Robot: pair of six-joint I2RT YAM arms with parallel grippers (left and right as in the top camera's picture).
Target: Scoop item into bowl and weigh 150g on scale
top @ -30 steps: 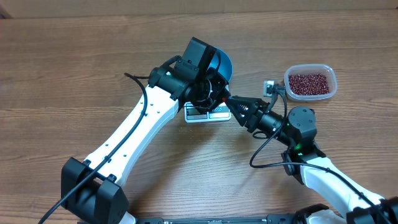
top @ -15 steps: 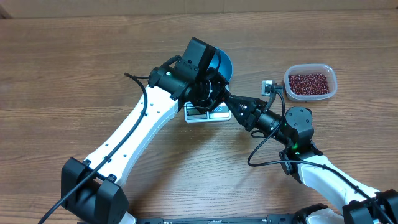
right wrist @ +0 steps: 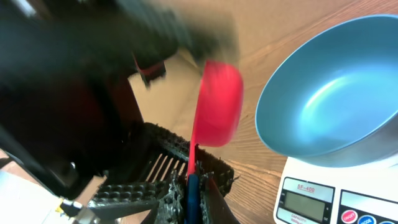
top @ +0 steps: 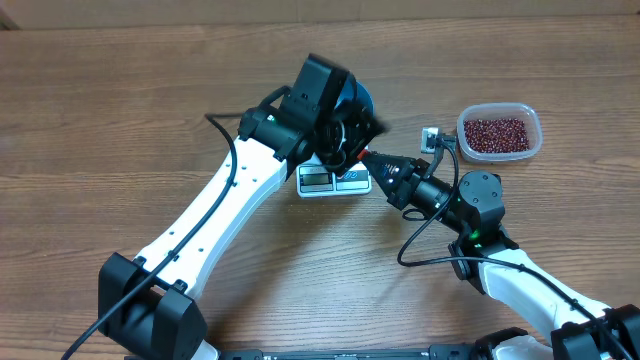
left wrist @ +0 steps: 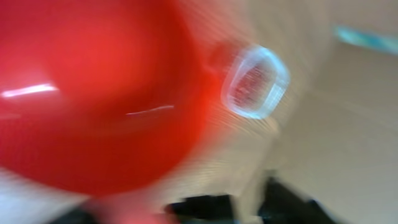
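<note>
Right gripper (right wrist: 193,182): pressed together on the handle of the red plastic scoop (right wrist: 216,102), whose cup stands up just beside the bowl.
Left gripper (top: 345,130): blurred close above the scoop; now opening.
Blue bowl (right wrist: 329,93): on the white scale (right wrist: 323,200), empty.
Beans (top: 497,133): all in the clear tub (top: 536,141), well apart from the bowl.
Step in hand: judged scoop hand-over from the left arm to the right, with no scooping done yet.
Next move: carry the scoop to the tub and dig in, keeping clear of the left arm.

Blurred scoop (left wrist: 93,93), bowl (top: 364,98) largely hidden overhead
</note>
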